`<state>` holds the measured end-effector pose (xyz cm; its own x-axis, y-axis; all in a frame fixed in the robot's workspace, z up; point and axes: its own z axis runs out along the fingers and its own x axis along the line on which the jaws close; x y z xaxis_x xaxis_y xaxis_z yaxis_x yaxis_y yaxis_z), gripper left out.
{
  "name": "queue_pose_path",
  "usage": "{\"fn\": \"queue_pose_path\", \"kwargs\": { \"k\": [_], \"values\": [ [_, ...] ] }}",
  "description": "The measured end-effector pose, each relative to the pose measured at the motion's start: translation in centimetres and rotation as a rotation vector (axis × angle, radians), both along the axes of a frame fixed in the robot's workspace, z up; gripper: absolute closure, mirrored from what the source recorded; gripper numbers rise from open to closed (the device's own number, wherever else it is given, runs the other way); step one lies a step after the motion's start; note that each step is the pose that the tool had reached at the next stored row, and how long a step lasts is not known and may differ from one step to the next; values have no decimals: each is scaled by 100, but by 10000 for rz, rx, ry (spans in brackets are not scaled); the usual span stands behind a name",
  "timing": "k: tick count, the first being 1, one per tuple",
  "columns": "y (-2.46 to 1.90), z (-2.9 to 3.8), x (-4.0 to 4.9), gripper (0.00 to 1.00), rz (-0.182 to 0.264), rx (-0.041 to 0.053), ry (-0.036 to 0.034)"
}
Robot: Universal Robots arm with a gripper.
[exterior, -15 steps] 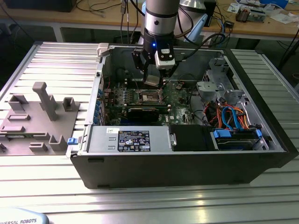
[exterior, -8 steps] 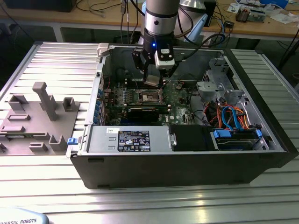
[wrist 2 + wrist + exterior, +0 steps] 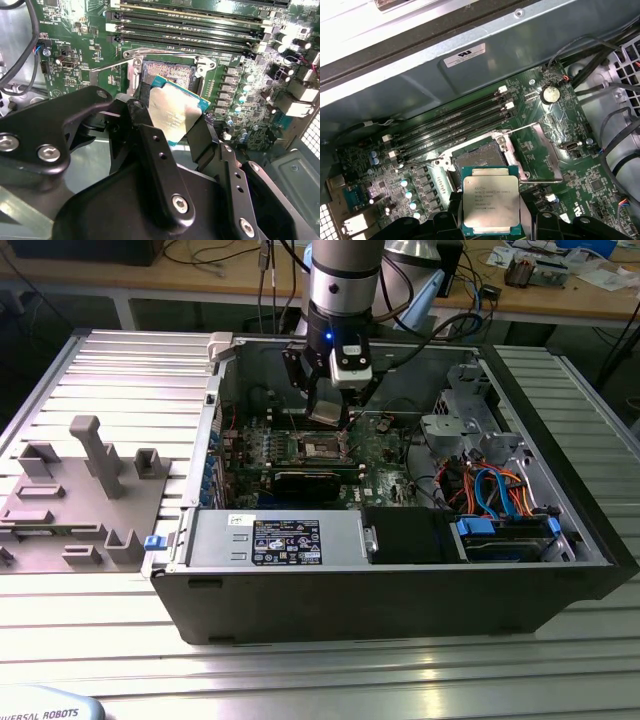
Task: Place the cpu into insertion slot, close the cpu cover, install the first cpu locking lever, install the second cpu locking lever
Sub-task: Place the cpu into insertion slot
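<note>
My gripper [image 3: 328, 412] hangs inside the open computer case, shut on the cpu [image 3: 329, 410]. In both wrist views the cpu [image 3: 491, 202] [image 3: 172, 114] is a flat square chip with a silvery top, clamped by its edges between two black fingers [image 3: 156, 150] and tilted. It is held a little above the insertion slot [image 3: 477, 159] [image 3: 169, 75], whose contact field lies bare. The cpu cover [image 3: 546, 151] is flipped open beside the slot. One thin locking lever [image 3: 520, 128] stands raised off the board.
Memory slots [image 3: 455, 125] run beside the socket. The case wall [image 3: 485, 70] rises behind the board. A power supply [image 3: 285, 540] fills the case's front and a drive cage with blue and orange cables [image 3: 500, 502] its right. A grey fixture plate [image 3: 80, 502] lies outside, left.
</note>
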<state>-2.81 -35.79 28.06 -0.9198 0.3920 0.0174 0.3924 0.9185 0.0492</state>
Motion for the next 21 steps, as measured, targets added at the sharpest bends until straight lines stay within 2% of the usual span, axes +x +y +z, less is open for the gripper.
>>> {"fn": "queue_pose_path", "kwargs": {
  "k": [16, 21],
  "values": [
    [0, -2, 0, 46, -393, 0, -1],
    [0, -2, 0, 46, -522, -40, -1]
  ]
}}
